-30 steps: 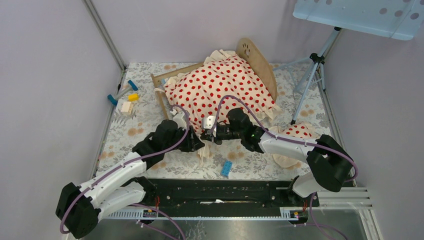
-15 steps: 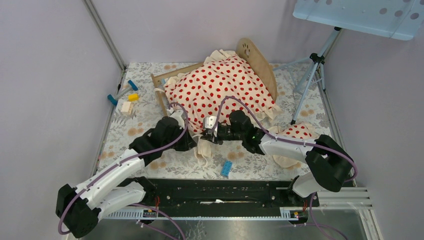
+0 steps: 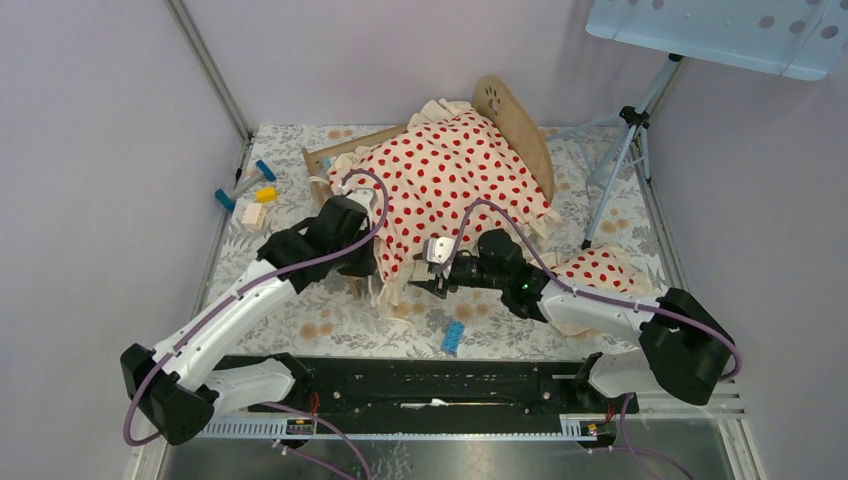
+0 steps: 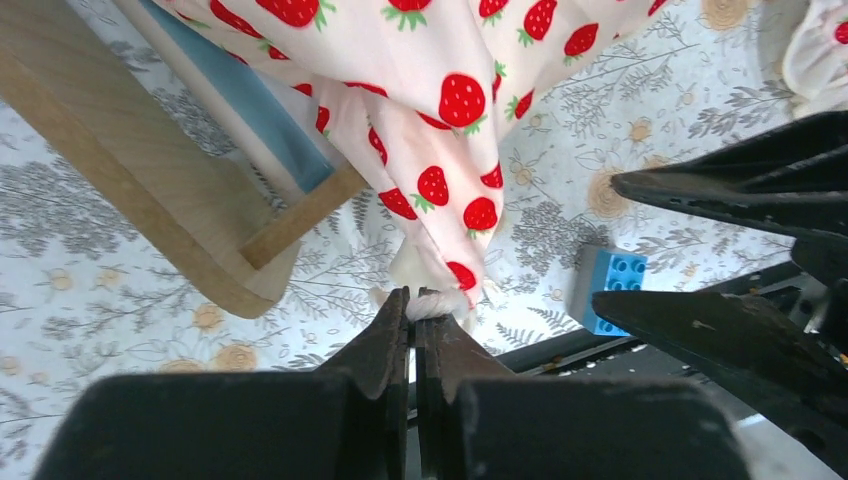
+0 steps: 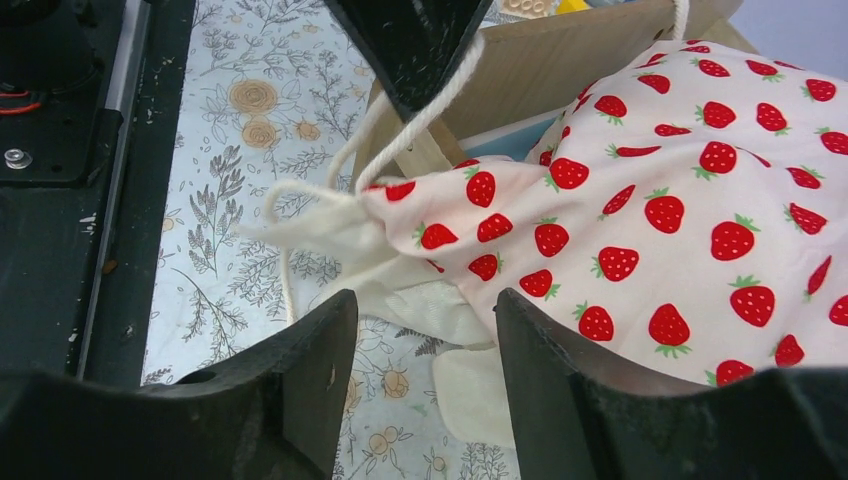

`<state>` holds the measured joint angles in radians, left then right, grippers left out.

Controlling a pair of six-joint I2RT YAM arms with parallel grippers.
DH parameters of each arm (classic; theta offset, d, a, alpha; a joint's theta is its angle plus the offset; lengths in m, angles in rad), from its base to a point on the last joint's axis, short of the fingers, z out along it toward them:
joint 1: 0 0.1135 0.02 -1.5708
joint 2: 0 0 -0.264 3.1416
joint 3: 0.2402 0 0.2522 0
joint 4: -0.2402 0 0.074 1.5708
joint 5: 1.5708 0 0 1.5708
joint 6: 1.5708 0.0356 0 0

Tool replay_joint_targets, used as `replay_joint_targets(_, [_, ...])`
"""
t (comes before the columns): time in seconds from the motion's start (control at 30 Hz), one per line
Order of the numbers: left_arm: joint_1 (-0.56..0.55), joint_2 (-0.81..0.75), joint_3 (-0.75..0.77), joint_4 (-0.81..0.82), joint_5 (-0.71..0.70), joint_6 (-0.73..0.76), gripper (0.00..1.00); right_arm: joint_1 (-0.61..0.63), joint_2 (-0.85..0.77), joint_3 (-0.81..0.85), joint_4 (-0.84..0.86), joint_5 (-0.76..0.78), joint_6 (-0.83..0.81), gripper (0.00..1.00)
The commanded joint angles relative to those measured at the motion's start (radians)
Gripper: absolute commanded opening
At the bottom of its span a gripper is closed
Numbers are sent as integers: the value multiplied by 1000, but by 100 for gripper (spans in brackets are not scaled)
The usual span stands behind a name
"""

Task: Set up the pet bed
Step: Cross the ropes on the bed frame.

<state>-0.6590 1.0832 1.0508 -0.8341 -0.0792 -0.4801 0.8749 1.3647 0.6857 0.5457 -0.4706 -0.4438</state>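
Pinching the blanket (image 3: 450, 170) by the white cord at its corner in the left end effector (image 4: 412, 300), likely to draw it over the pet bed (image 3: 515, 125) at the back of the surface (image 3: 290, 250); holding the right end effector (image 5: 425, 305) spread beside that corner, gripping nothing.

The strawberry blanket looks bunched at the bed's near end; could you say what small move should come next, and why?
Probably the left gripper, shut on the cord at a corner of the blanket, should draw it leftward to spread it: the right gripper is open, and fabric hangs bunched off the pet bed.
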Motion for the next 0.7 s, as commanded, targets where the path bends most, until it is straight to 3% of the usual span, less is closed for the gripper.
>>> replay_joint_targets(0.0, [-1,45,125,-78,-94,115,0,-6,-61,-30,68,27,11,61])
replay_joint_targets(0.43, [-1,201,354,-118,-268,426,0,-7,-91,-78,104,21,53,65])
replay_joint_targets(0.67, [1,273,443,-132,-358,512,0,-7,-94,-95,110,23,62,66])
